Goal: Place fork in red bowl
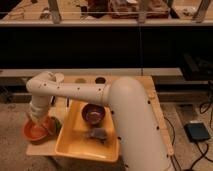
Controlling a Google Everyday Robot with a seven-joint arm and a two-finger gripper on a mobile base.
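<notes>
The white robot arm (125, 105) filled most of the view, rising from the lower right, running left across the scene and bending down at its far end. Beneath it stood a wooden table (159, 120). On the table sat a yellow plastic tray (85, 148), and inside that were a dark bowl (93, 114) and, just in front of it, a grey object (97, 134) too unclear to name. The red bowl (37, 131) sat outside the tray, near the table's left front edge.

The gripper (35, 119) hung directly over the red bowl, close above its rim and pointing down. It was partly open.

The fork could not be made out, either in the gripper or inside the bowl. Judging by the gripper's place, the task looked to be in its last stage: the carry to the bowl seemed done. What remained seemed to be only the retreat.
</notes>
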